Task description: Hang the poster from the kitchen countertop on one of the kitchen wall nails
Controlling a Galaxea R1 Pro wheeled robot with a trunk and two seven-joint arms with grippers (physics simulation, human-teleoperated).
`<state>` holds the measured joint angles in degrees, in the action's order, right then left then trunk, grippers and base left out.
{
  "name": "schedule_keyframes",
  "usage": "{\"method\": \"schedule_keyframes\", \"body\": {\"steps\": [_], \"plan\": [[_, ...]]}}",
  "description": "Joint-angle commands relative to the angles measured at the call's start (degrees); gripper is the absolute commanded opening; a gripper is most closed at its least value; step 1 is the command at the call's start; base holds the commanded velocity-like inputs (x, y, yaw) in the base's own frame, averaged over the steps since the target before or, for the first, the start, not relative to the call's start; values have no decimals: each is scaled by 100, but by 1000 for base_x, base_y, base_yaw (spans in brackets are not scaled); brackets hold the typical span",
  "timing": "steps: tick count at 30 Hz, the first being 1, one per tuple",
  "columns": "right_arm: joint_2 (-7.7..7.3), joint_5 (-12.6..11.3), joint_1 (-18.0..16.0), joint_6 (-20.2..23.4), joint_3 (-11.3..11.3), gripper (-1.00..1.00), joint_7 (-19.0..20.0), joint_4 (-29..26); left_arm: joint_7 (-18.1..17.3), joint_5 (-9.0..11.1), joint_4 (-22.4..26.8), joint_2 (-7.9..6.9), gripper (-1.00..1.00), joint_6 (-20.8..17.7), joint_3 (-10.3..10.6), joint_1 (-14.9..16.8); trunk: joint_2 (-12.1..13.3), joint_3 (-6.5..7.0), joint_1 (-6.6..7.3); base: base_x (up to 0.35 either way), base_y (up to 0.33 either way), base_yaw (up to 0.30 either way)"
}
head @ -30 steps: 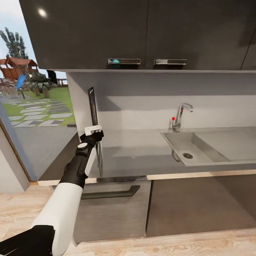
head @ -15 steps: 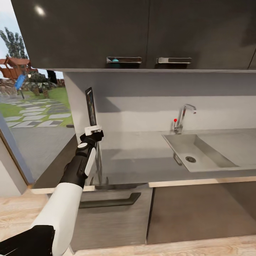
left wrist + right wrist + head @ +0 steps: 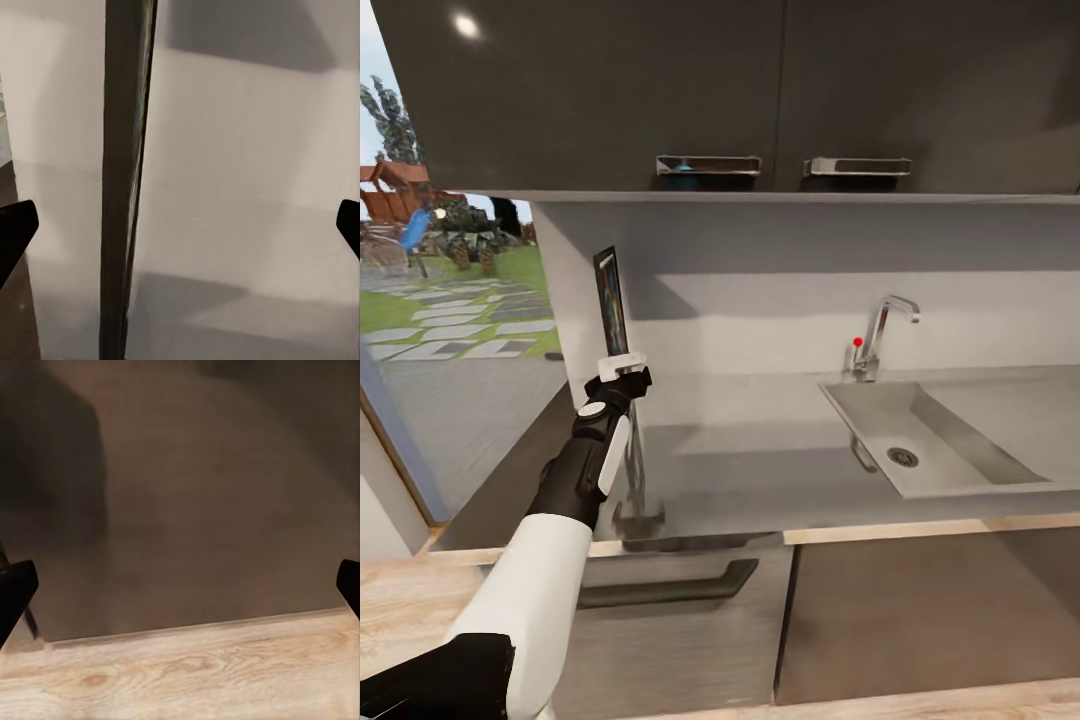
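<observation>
Poster (image 3: 613, 300) stands upright and edge-on at the left end of the grey counter (image 3: 760, 440), close to the side wall, its thin black frame and a sliver of blue artwork showing. The left pincer (image 3: 626, 368) sits at the poster's lower edge, at the end of the black-and-white left arm reaching forward from the lower left. In the left wrist view the poster (image 3: 126, 180) runs as a dark vertical strip between the two black fingertips (image 3: 15, 225), which sit far apart at the frame's sides and well clear of it, so the left pincer is released. Sink (image 3: 920, 440) and chrome tap (image 3: 880, 335) with a red knob lie further right on the counter, well apart from the poster. The right wrist view shows spread fingertips (image 3: 15, 585) with nothing between them, over a dark cabinet front (image 3: 195, 510) and wooden floor (image 3: 195, 675); the right pincer is released too.
</observation>
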<state>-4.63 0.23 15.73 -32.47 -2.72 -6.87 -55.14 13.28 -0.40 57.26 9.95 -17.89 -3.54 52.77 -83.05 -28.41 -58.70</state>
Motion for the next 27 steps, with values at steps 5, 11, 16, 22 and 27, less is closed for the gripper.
{"method": "schedule_keyframes", "body": {"steps": [5, 11, 16, 22, 27], "plan": [[-2, 4, 1, -5, 8, 100, -25, -4, 8, -4, 11, 4, 100, -31, -13, 4, -3, -5, -2, 112, 0, 0], [-2, 4, 1, -5, 9, 100, -25, 1, 8, -4, 10, 4, 100, -31, -15, 4, -3, -5, -2, 22, 0, 0], [-2, 4, 1, -5, 8, 100, -25, 2, 8, -4, -20, 4, 100, -31, -15, 4, -3, -5, -2, 4, 0, 0], [-2, 4, -1, -5, 10, 100, -25, 3, 8, -4, -39, 4, 100, -31, -15, 3, -3, -5, -2, 0, 0, 0], [-2, 4, -3, -5, 11, 100, -25, 4, 11, -6, -49, 4, 100, -34, -8, 3, -3, -5, -2, 23, 0, 0]]}}
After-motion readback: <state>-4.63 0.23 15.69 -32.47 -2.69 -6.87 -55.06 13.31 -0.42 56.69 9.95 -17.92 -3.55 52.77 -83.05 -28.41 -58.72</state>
